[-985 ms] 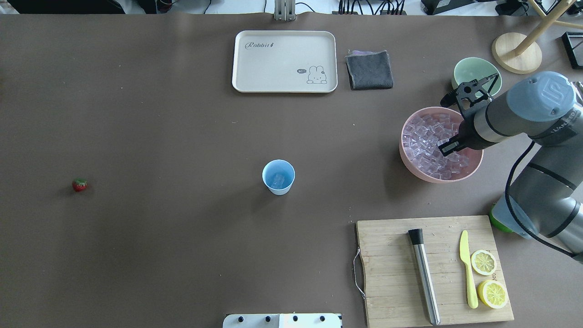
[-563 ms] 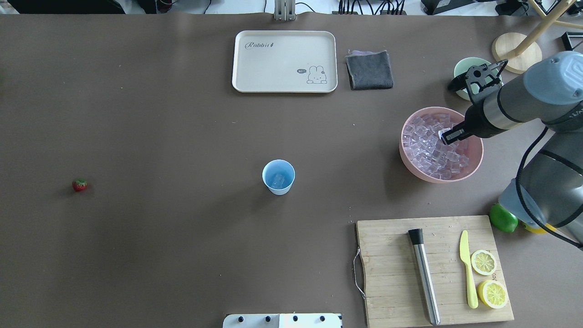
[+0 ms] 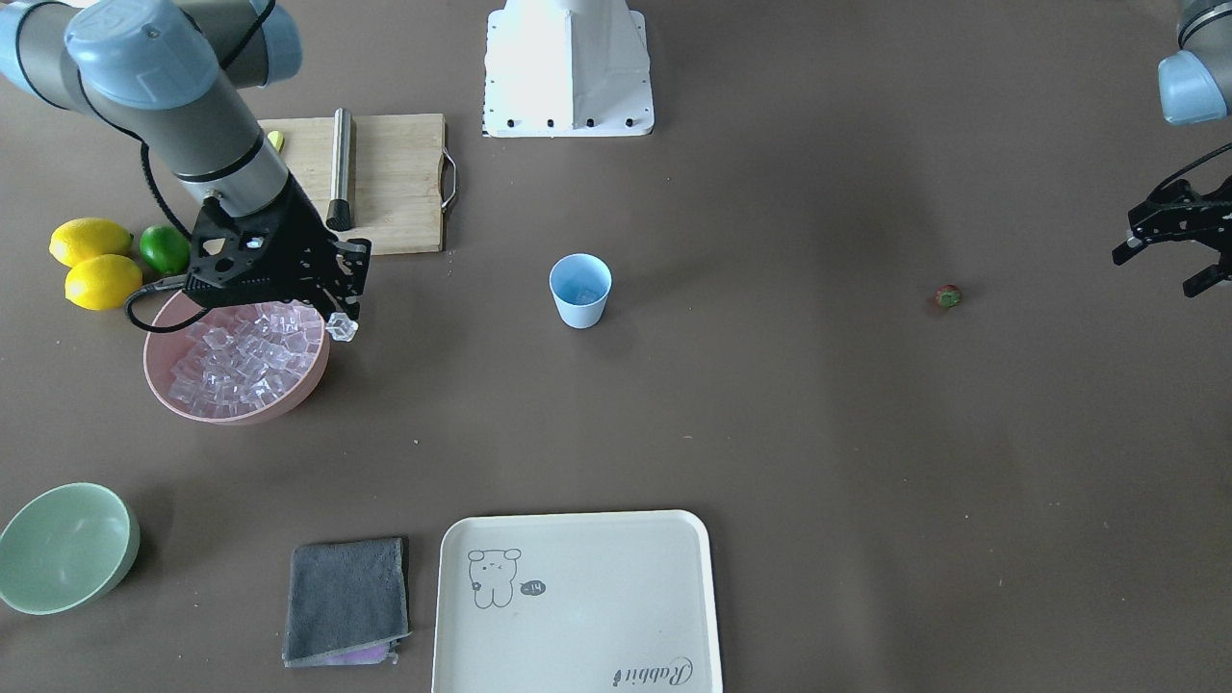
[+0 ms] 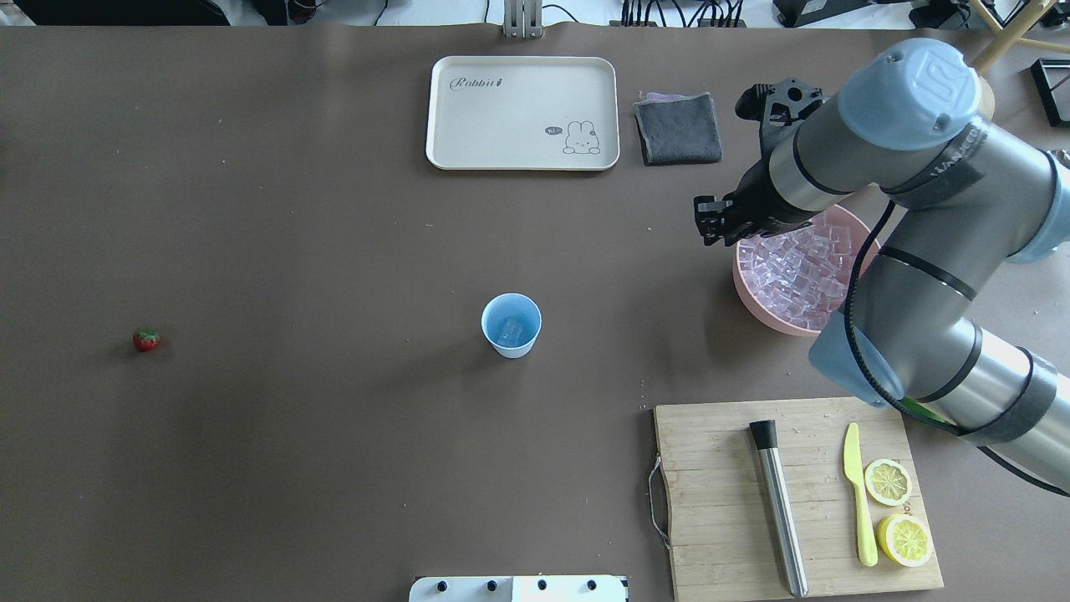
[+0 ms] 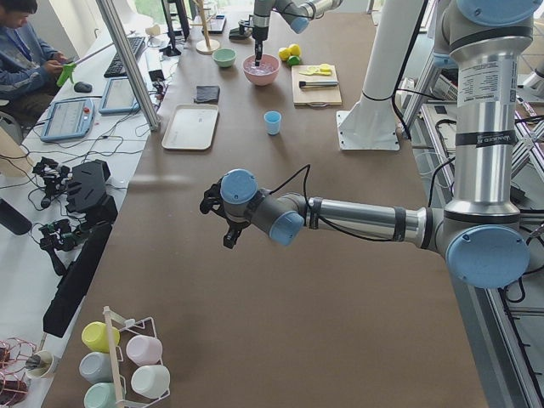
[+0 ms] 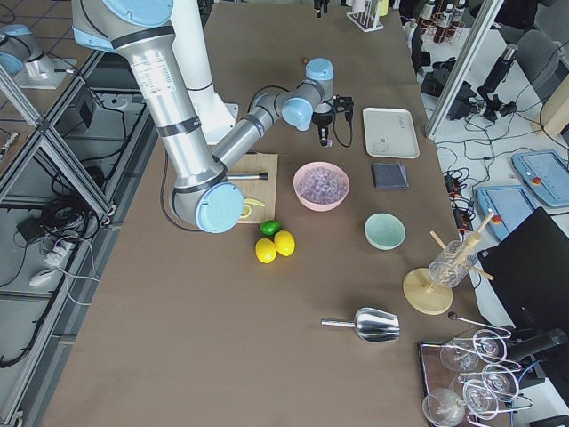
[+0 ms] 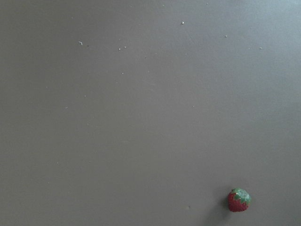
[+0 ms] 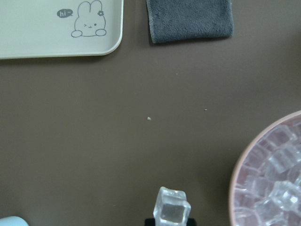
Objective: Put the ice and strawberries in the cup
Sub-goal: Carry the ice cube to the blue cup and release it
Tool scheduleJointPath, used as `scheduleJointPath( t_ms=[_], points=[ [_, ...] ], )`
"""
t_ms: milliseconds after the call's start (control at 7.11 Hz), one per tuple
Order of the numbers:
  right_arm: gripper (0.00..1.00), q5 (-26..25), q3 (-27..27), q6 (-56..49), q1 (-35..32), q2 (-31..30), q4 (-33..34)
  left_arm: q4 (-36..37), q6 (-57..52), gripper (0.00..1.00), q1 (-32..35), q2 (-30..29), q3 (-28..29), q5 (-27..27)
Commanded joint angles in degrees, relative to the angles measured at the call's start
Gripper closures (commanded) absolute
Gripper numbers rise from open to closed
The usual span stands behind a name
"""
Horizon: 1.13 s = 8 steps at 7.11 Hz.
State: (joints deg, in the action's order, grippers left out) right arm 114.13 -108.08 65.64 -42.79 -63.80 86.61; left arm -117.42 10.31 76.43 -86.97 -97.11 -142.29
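The light blue cup (image 4: 511,324) stands mid-table with an ice cube inside; it also shows in the front-facing view (image 3: 580,289). My right gripper (image 3: 341,322) is shut on one clear ice cube (image 8: 172,212) and holds it above the table just past the rim of the pink bowl (image 4: 739,272), on the cup's side. The bowl is full of ice (image 4: 802,263). The strawberry (image 4: 145,339) lies alone far left, and shows in the left wrist view (image 7: 239,200). My left gripper (image 3: 1169,255) hovers open and empty, a little beyond the strawberry (image 3: 948,296).
A cream tray (image 4: 522,113) and a grey cloth (image 4: 678,127) lie at the far edge. A pale green bowl (image 3: 63,547) sits beyond the pink bowl. A cutting board (image 4: 719,502) holds a muddler, a knife and lemon halves. Two lemons and a lime (image 3: 164,248) lie beside it.
My right gripper has lifted out of the pink bowl with an ice cube and moved left over the bowl's rim toward the cup. The cup and strawberry have not moved.
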Motion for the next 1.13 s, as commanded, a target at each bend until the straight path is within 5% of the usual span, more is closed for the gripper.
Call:
scheduleJointPath(
  t_ms=[0, 422, 704, 844, 985],
  points=[
    [1.0, -10.8, 1.2, 23.5, 9.4, 10.1, 7.4, 0.0, 0.6, 0.02, -0.1, -0.3, 0.1, 0.1],
    [1.0, -24.7, 6.3, 37.7, 20.8, 19.5, 11.6, 0.0, 0.7, 0.02, -0.5, -0.4, 0.2, 0.1],
    [1.0, -26.7, 11.1, 38.7, 21.8, 22.5, 11.4, 0.0, 1.3, 0.02, -0.6, -0.4, 0.2, 0.0],
    [0.67, -26.7, 11.1, 37.7, 21.8, 22.3, 11.4, 0.0, 1.3, 0.02, -0.6, -0.4, 0.2, 0.0],
    [0.01, -26.8, 10.4, 32.5, 21.6, 21.4, 11.5, 0.0, 1.3, 0.02, -0.6, -0.4, 0.2, 0.1]
  ],
)
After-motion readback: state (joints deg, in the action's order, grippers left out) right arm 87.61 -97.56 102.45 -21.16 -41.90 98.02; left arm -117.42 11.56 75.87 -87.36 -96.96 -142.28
